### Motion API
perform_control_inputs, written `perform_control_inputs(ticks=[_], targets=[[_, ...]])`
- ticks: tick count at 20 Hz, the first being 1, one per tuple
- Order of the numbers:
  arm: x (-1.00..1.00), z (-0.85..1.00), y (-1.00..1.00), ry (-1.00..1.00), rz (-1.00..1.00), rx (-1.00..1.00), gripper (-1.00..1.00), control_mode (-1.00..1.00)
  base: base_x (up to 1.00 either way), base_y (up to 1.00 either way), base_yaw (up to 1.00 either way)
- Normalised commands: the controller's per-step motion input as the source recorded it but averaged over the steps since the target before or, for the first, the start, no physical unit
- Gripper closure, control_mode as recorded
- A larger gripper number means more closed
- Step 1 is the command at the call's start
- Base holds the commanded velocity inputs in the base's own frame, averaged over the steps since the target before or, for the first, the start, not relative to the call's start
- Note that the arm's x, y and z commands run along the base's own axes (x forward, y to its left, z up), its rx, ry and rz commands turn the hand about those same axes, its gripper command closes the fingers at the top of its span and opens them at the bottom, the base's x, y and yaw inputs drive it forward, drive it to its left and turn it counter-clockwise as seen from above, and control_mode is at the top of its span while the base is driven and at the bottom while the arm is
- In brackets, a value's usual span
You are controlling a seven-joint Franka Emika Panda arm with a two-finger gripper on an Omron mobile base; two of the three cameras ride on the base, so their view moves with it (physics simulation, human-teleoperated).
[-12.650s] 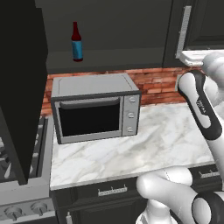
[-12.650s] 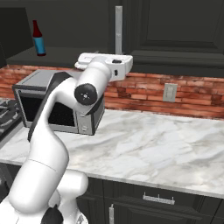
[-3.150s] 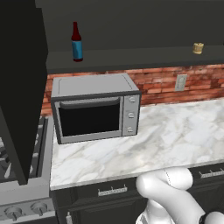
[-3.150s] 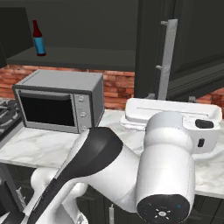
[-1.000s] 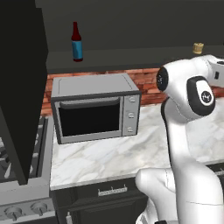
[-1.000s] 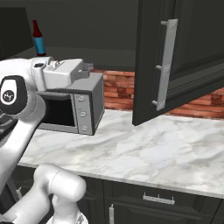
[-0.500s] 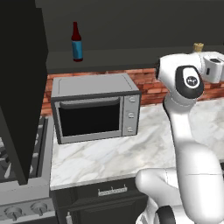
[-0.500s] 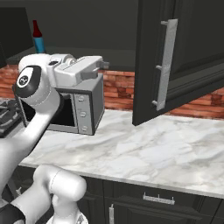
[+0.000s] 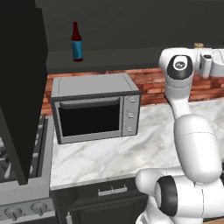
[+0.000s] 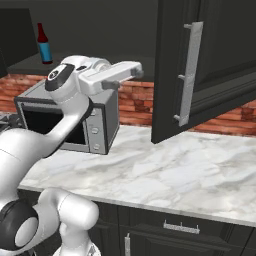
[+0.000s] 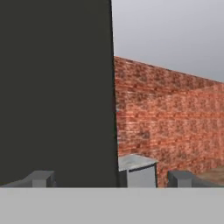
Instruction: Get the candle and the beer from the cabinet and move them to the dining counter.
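Observation:
The beer [image 9: 77,41] stands upright on the open cabinet's shelf [image 9: 131,56], far left above the microwave; it is also the beer [image 10: 44,43] in the right base view. The tiny tan candle [image 9: 199,45] sits on the same shelf at the far right, just above my white hand [image 9: 209,61]. That hand [image 10: 116,73] reaches level toward the cabinet's open right door [image 10: 210,65]. My gripper [image 11: 111,179] is open with nothing between its fingertips [image 11: 41,178], facing the dark door edge and the brick wall. The dining counter is out of view.
A silver microwave [image 9: 94,107] sits on the marble counter [image 10: 165,175] below the shelf. The cabinet's left door [image 9: 19,87] hangs open over the stove [image 9: 22,192]. The right door's silver handle [image 10: 189,75] is close to my hand.
The hand has moved further forward and slightly up, nearer the candle and the open right door. The jaws stayed open; the beer and the candle have not moved.

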Motion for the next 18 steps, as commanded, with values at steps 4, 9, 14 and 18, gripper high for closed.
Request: perform_control_inputs(ticks=[4,9,14,18], targets=[[0.01,0.00,-0.37,0.00,-0.12,0.00,-1.00,-1.00,0.00,0.00,0.00],[0.00,0.00,-0.40,0.00,-0.03,0.00,-1.00,-1.00,0.00,0.00,0.00],[0.00,-0.04,-0.40,0.00,-0.01,0.00,-1.00,-1.00,0.00,0.00,0.00],[0.00,-0.04,-0.38,0.00,0.00,0.00,-1.00,-1.00,0.00,0.00,0.00]])
